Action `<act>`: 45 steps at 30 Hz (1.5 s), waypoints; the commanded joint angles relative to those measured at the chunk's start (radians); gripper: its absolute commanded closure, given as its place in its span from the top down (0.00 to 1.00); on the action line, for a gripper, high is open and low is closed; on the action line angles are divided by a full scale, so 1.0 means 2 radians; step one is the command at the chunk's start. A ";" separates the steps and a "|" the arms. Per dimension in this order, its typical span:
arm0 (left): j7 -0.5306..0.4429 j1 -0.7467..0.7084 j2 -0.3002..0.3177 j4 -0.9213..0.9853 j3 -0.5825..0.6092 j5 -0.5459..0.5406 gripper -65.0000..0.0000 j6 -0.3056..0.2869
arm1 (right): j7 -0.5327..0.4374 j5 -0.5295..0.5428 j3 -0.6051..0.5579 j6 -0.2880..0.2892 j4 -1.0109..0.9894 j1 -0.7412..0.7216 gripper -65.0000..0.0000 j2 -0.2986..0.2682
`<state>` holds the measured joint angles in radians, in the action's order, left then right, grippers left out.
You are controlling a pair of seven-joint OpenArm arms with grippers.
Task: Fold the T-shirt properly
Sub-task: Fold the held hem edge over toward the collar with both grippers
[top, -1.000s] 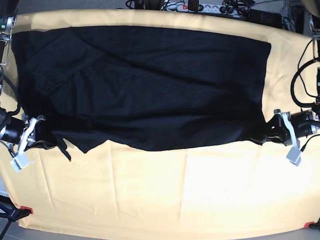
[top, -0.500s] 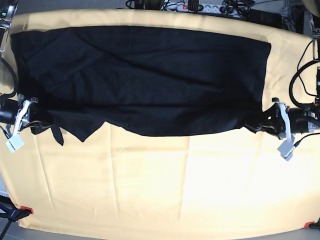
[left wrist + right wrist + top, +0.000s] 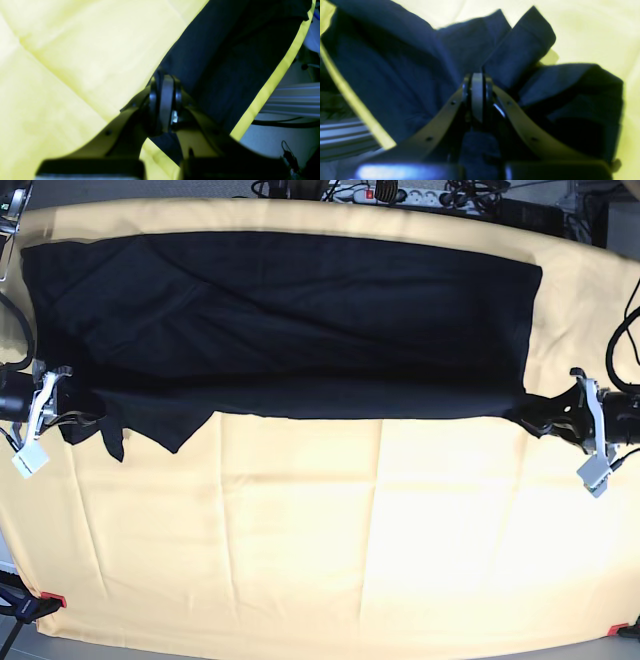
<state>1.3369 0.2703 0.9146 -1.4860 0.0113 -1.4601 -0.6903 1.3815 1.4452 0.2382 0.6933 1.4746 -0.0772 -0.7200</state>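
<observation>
Gripping the near-left edge of the T-shirt [image 3: 290, 320], the right gripper [image 3: 68, 408] is clamped on bunched dark fabric; the shirt lies stretched across the far half of the pale yellow cloth [image 3: 330, 540]; the left gripper [image 3: 535, 416] pinches its near-right corner

light: bright, even | wrist views: blurred | base view: edges bowed

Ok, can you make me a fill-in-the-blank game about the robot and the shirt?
1. The T-shirt lies on a pale ____ cloth.
2. The T-shirt's colour is very dark, almost ____.
3. The left end effector and the right end effector are both ____ on the T-shirt.

Missing words: yellow; black; shut
</observation>
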 commanded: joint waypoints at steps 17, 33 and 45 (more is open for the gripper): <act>0.030 -0.062 0.030 -0.076 -0.006 -0.012 0.00 -0.002 | 0.007 0.019 0.006 0.002 0.009 0.033 0.00 -0.057; 0.030 -0.076 0.068 -0.087 -0.006 -0.012 0.00 0.033 | 0.007 0.019 0.006 0.002 0.009 0.052 0.00 -0.045; 0.030 -0.120 0.072 -0.087 -0.006 -0.012 0.39 0.050 | 0.007 0.019 0.006 0.002 0.009 0.065 0.00 -0.045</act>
<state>1.3956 0.0181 1.0294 -1.6505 0.0128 -1.4666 -0.5858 1.4075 1.4593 0.2382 0.6937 1.4792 0.0669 -0.7807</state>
